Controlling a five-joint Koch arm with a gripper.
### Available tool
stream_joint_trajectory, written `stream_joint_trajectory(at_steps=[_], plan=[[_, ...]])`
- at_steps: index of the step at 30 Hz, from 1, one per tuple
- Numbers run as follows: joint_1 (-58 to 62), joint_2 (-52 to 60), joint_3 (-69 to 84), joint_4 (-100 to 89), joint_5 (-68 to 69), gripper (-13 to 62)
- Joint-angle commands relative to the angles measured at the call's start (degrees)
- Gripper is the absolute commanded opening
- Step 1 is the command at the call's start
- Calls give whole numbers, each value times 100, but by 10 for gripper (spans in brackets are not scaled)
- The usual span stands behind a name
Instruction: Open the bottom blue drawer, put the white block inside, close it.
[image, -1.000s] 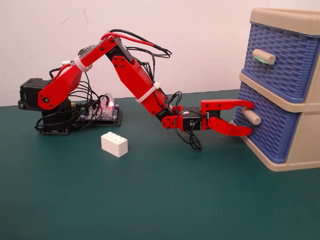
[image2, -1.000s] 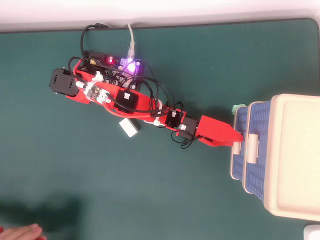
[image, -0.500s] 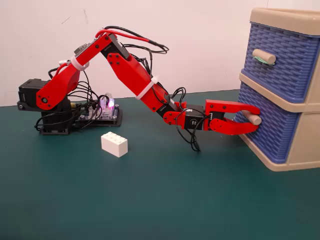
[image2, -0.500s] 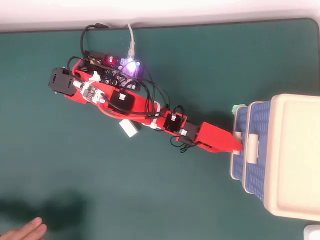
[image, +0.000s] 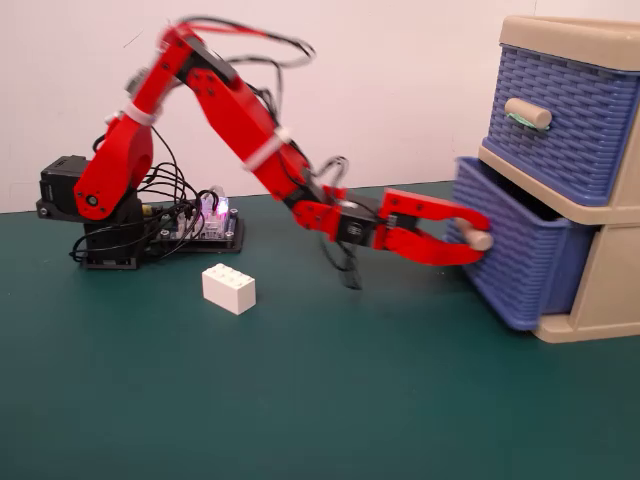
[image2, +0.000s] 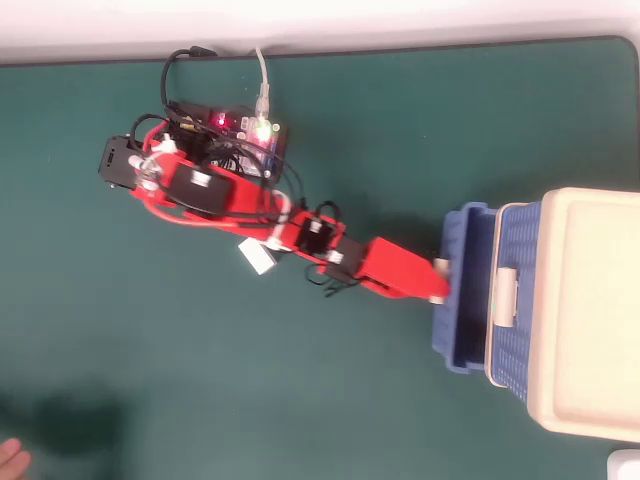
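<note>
Your arm (image: 215, 100) reaches from its base (image: 100, 235) at the left of the fixed view, low across the green counter (image: 300, 400), to the drawer unit (image: 610, 290) at the right; your gripper (image: 478, 236) sits at the front of the bottom drawer (image: 520, 265), its red fingers (image: 440, 213) clenched above and below the beige handle (image: 480, 239), which shows between the tips; that drawer stands partly out of the beige frame, its blue woven front forward of the top drawer (image: 565, 120), which is flush and shut with its own handle (image: 527, 113) untouched; in the overhead view the bottom drawer (image2: 462, 290) juts left from under the cabinet top (image2: 590, 310), with a dark gap of open interior showing behind its front wall, and the gripper (image2: 437, 285) meets its left edge; the block (image: 229, 288) lies on the counter well apart from the drawer, in front of the base and near the lit board (image: 205, 225); from above the block (image2: 256, 256) is half hidden under your forearm, just beside the elbow; a bit of a hand (image2: 12, 458) shows at the lower left corner of the overhead view.
</note>
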Motion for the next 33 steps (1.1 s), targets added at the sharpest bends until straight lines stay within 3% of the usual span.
stream_joint_trajectory(at_steps=[1, 8, 10, 12, 13, 17, 22, 27, 30, 33], plan=[[-132, 896, 483, -79, 246, -82], [-44, 2136, 1872, -26, 343, -74], [-35, 2145, 1854, 35, 343, 51], [9, 2188, 1872, 26, 343, 274], [62, 2276, 1890, 35, 343, 333], [475, 3621, 2065, 1327, 316, 343], [967, 5889, 729, 7084, -26, 341], [1239, 5739, -2259, 12340, -1301, 341], [1239, 5634, -2839, 13315, -2180, 342], [1292, 5722, -2241, 13368, -2944, 341]])
